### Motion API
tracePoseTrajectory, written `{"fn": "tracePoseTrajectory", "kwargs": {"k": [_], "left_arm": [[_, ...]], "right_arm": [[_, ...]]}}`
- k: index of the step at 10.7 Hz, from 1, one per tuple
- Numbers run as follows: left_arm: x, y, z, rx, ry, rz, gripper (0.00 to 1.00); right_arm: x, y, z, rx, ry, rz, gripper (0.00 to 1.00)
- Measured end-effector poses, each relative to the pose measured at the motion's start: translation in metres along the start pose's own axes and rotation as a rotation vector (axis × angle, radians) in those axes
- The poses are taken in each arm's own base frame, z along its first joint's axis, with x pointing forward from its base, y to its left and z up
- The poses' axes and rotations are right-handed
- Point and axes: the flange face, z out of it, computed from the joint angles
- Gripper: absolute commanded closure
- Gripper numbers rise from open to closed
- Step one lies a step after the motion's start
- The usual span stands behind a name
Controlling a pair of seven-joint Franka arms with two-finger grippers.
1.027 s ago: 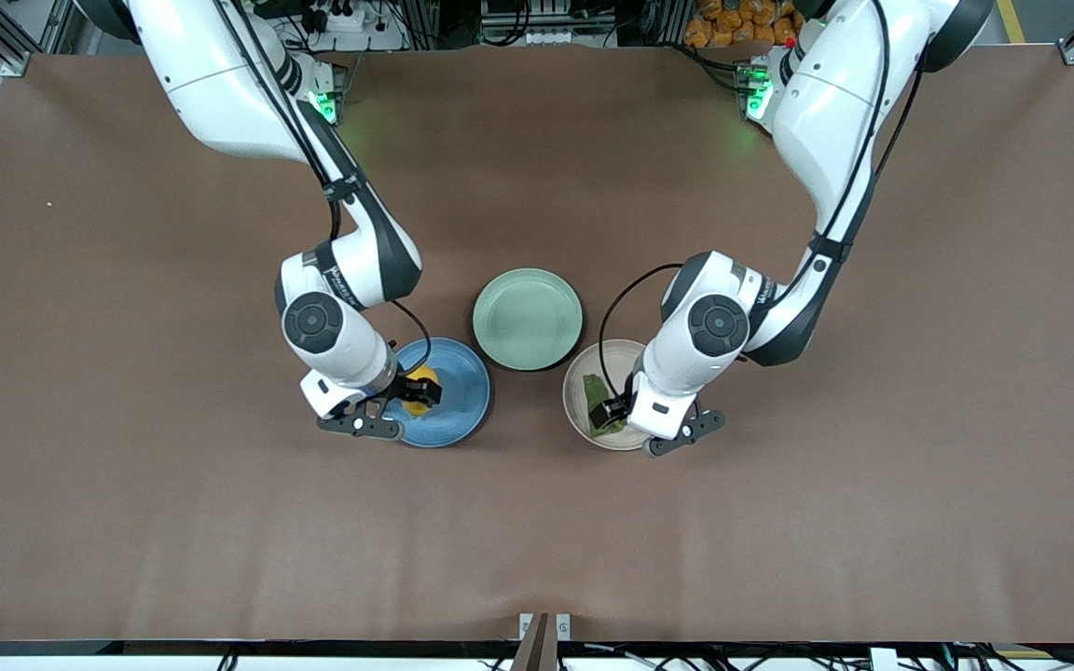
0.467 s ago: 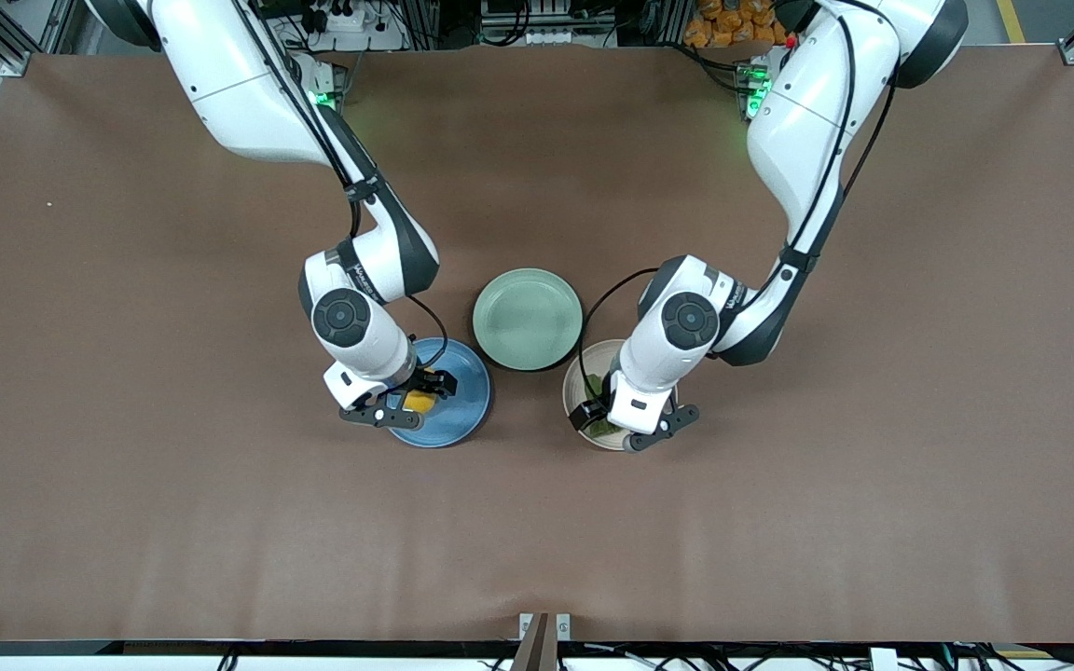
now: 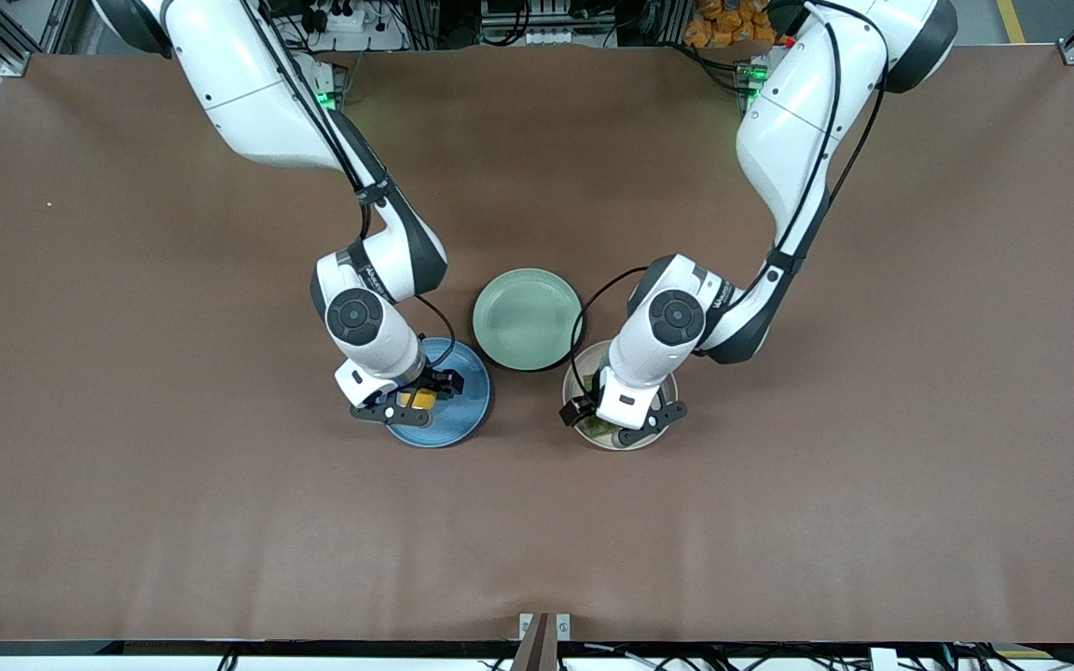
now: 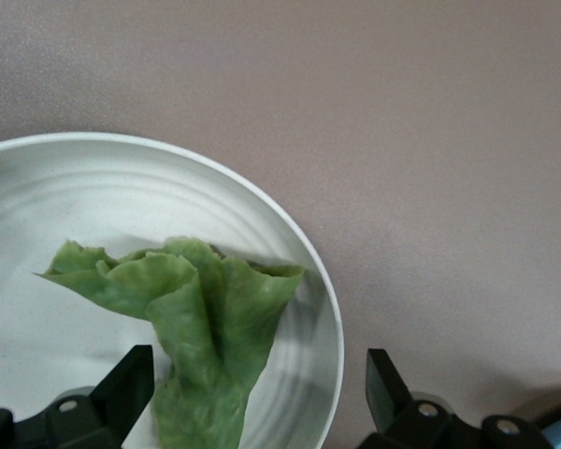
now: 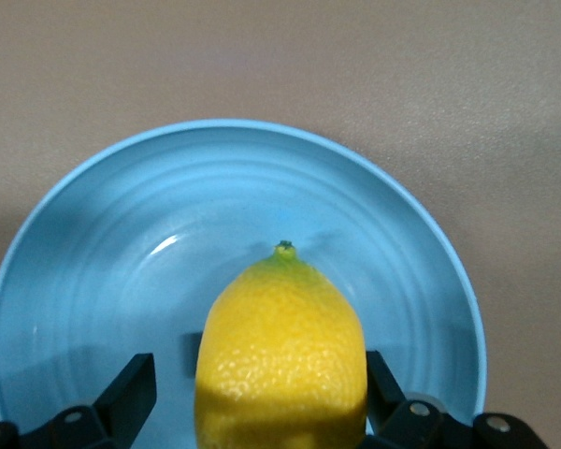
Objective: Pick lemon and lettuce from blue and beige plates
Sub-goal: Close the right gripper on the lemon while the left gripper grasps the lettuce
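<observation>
The right tool (image 3: 411, 399) was down in the blue plate (image 3: 462, 410), which sat on the brown counter (image 3: 127, 466) toward the right arm's end. In the right wrist view its two dark fingers (image 5: 126, 388) stood on either side of the lemon (image 5: 280, 351), one finger with a little gap to the fruit and the other right against it; whether they were already pressing the lemon I could not tell. The lemon lay in the blue plate (image 5: 84, 243), its small green tip pointing away from the tool, and in the front view only a bit of yellow (image 3: 422, 400) showed between the fingers. The left tool (image 3: 613, 424) was down in the beige plate (image 3: 577, 373), which sat toward the left arm's end of the counter. Its fingers (image 4: 122, 388) stood wide apart in the left wrist view, one on each side of the lower part of the lettuce (image 4: 201, 327), neither clearly touching it. The lettuce, a folded, wrinkled green leaf, lay in the beige plate (image 4: 93, 178) close to its rim, and in the front view it was mostly hidden under the left tool. A pale mint-green plate (image 3: 528, 319) stood between the two arms, farther from the front camera than the other two plates and just beside both.
</observation>
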Motion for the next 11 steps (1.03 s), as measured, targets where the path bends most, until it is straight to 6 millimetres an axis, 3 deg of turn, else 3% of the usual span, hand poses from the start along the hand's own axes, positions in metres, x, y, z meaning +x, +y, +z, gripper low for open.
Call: {"fn": "tracePoseTrajectory", "kwargs": {"k": [1,6,9,11], "left_arm": [[0.001,0.000,0.000,0.001,0.003,0.002,0.00],[0.001,-0.002,0.003,0.006,0.004,0.007,0.00],[0.001,-0.002,0.003,0.008,0.005,0.010,0.00],[0.000,-0.002,0.004,0.010,0.006,0.012,0.00]], "right_arm": [[0.000,0.001,0.000,-0.002,0.000,0.000,0.39],[0.002,0.003,0.000,-0.004,0.003,0.004,0.54],[0.004,0.004,-0.004,-0.016,-0.014,0.006,0.58],[0.012,0.002,-0.024,-0.034,-0.043,0.020,0.59]]}}
